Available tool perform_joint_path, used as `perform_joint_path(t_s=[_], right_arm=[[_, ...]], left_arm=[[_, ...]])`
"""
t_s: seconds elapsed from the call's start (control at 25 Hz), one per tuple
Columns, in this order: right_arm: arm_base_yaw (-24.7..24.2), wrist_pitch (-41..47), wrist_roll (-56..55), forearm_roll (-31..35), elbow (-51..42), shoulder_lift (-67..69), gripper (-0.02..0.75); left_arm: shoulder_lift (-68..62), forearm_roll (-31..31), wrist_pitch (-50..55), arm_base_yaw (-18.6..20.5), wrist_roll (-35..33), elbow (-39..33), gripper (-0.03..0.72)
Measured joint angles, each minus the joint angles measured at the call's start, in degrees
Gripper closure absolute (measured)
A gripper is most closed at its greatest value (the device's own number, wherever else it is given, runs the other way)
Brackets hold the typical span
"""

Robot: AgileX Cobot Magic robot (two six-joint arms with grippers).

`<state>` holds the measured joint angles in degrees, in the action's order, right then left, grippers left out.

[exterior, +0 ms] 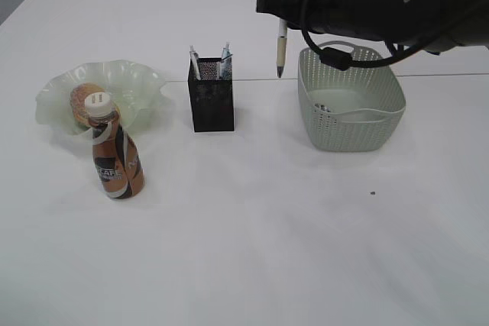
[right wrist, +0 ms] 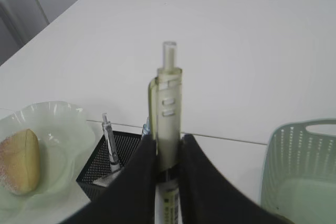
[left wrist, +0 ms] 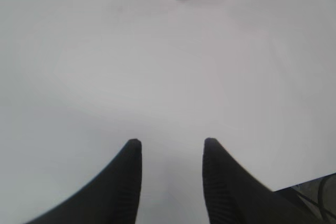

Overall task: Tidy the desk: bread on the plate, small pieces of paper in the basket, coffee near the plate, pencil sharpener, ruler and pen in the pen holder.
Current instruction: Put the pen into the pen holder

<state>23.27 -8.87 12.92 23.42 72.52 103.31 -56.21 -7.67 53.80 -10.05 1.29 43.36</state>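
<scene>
pen [right wrist: 166,109] upright, clamped in right pincer [right wrist: 167,157].

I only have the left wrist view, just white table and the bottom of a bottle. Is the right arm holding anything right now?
Observer: Yes, the right gripper is shut on a pen, held upright above the table.
Operator: Where is it relative to the pen holder?
Observer: In the exterior view the pen hangs to the right of the pen holder, between it and the basket.
Operator: Is the bread done?
Observer: The bread already lies on the plate, with the coffee bottle right in front.
</scene>
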Motion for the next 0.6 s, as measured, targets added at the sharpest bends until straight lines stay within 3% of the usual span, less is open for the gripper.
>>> perform_joint_path(t_s=[0.4,0.6], right_arm=[[0.0,-1.0,-13.7,-8.4,14.1,10.6,0.668],[0.0,-6.9,-23.9,-13.9,16.5,14.4,0.668]], left_arm=[[0.0,0.0,-0.6,0.0,0.0,0.0,0.398],[0.0,-0.1,-0.8,0.0,0.0,0.0,0.398]])
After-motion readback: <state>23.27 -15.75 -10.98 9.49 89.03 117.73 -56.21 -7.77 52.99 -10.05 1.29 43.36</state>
